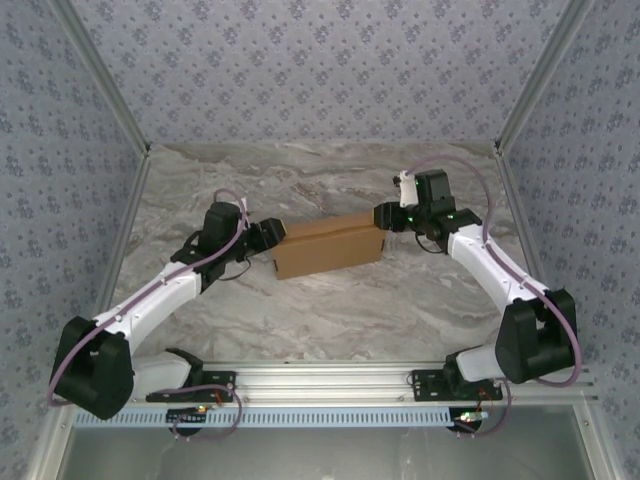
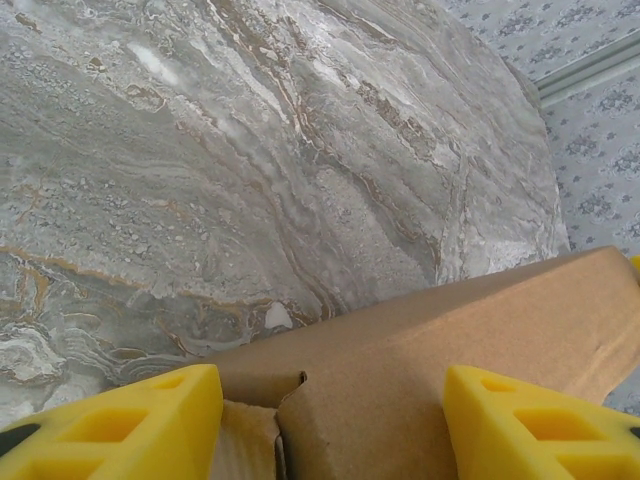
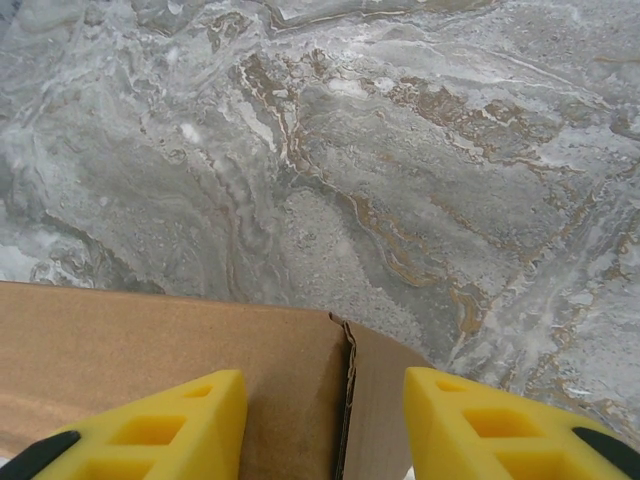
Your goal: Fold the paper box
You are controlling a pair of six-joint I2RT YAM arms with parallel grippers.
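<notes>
Box (image 1: pixel 328 250) lies between both pairs of jaws; left gripper (image 2: pixel 330 385) and right gripper (image 3: pixel 325 380), each half open and gripping nothing, straddle its ends; probably to press the flaps inward.

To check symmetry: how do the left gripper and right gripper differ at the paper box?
The left gripper is at the left end of the paper box, the right gripper at its right end. The left gripper sits nearer the bases, the right gripper farther back. Both straddle cardboard, jaws apart.
</notes>
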